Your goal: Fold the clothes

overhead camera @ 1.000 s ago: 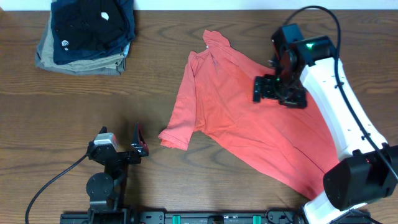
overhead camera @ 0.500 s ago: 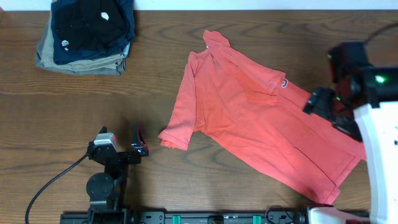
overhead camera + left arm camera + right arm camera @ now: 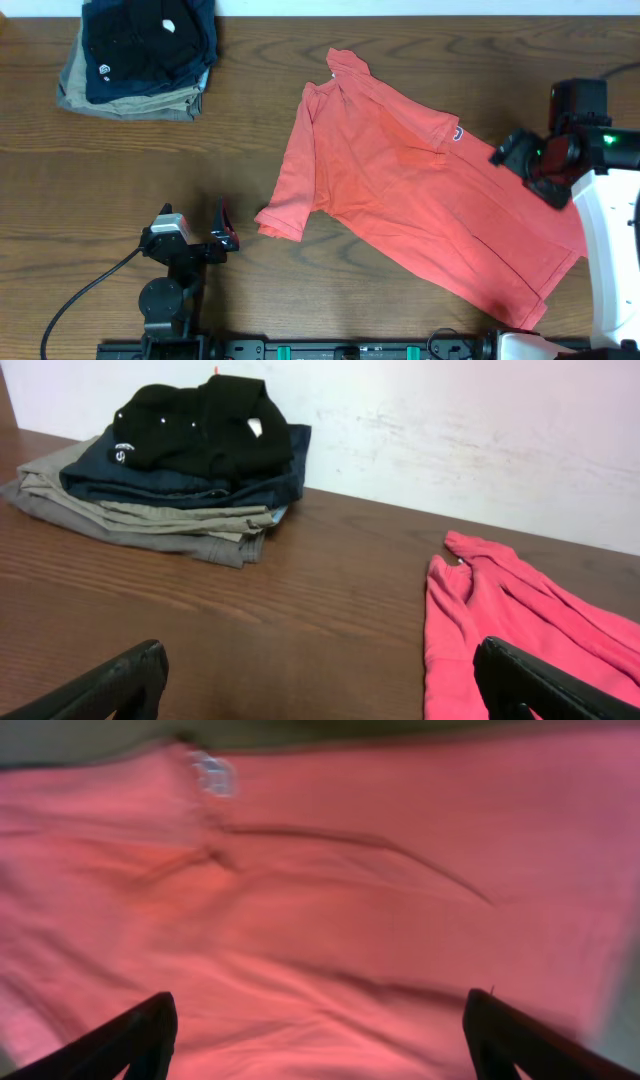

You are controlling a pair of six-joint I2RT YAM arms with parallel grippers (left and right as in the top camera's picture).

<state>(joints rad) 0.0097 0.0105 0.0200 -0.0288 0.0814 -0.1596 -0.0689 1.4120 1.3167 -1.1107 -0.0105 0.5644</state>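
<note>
The shirt (image 3: 400,200) is spread out on the bench (image 3: 250,150), right of the middle, slanted from the far middle down to the near right, with one sleeve pointed to the near left. A stack (image 3: 140,55) of folded garments is set well apart from it at the far left corner. The left jaws are seen wide open and empty at the near left, apart from the shirt, and the right jaws are likewise spread wide, nothing gripped, over the shirt's right edge.
</note>
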